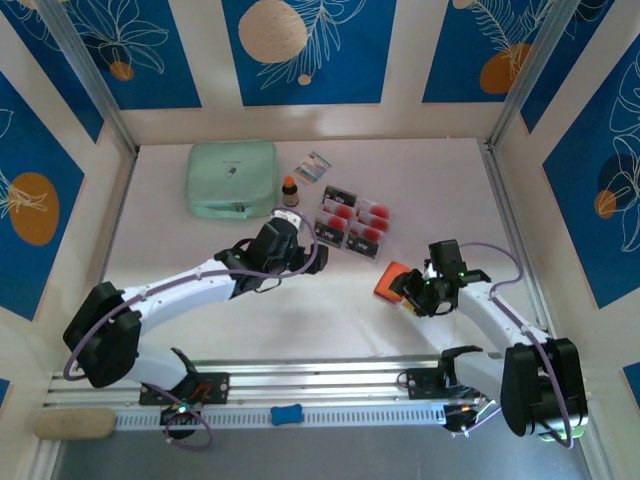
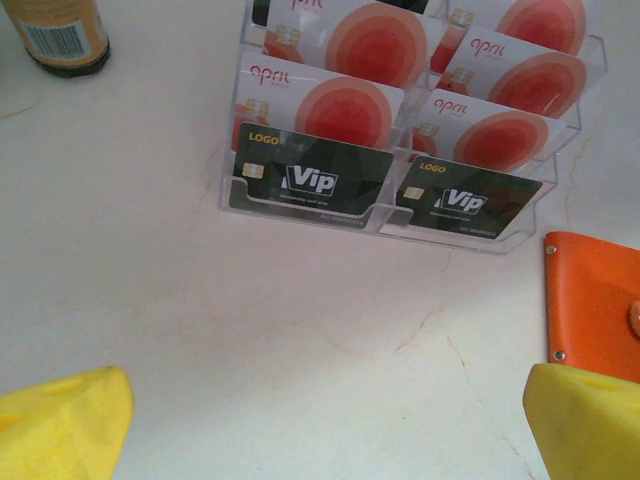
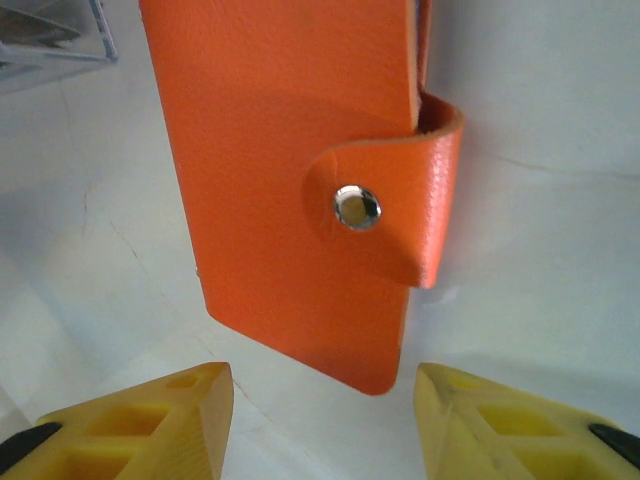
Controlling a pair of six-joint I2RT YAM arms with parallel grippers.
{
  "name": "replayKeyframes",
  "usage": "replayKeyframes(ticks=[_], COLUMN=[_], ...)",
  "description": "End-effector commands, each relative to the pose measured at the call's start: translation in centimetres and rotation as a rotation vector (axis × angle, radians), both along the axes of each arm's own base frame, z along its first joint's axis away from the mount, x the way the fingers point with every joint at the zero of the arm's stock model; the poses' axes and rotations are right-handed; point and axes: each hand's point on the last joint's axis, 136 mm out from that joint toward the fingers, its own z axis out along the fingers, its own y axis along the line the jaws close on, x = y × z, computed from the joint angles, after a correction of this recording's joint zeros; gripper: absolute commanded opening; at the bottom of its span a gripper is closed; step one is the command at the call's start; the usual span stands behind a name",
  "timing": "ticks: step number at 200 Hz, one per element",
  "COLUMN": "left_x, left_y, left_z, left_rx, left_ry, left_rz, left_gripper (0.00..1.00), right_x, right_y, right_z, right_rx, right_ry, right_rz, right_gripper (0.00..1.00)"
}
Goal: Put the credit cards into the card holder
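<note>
In the overhead view the zip pouch [image 1: 232, 178] lay on the table [image 1: 330, 320] in the upper left part. Just right of it stood the small bottle [image 1: 289, 190], and the packet [image 1: 313, 166] lay a little up and right of this bottle. The rack [image 1: 352, 222], with the credit cards [image 1: 340, 212] in it in two columns, was right of the bottle, near the centre. The card holder [image 1: 390, 281] lay below and right of the rack, apart from it. The left gripper [image 1: 280, 235] was below the bottle and left of the rack. The right gripper [image 1: 412, 290] was just beside the card holder, on its right.
</note>
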Motion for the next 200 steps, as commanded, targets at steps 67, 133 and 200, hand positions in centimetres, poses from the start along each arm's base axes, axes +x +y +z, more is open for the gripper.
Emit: replayKeyframes(ticks=[67,133,200], left_x=[-0.6,-1.1,-1.0], left_y=[-1.4,-2.2,-3.1], left_z=[0.5,0.8,1.9], left_rx=[0.053,0.071,0.103], left_ry=[-0.002,0.007,-0.010], left_rz=[-0.010,-0.007,-0.014], left_gripper=[1.00,1.00,1.00], right_x=[0.4,1.0,1.7], right_y=[0.2,-0.2,-0.1], right_z=[-1.2,-1.2,-1.1], right_rx=[0.048,0.054,0.088], right_ry=[-0.003,0.000,0.028], right_rz=[-0.007,-0.028,-0.007], right_gripper=[0.46,0.31,0.23])
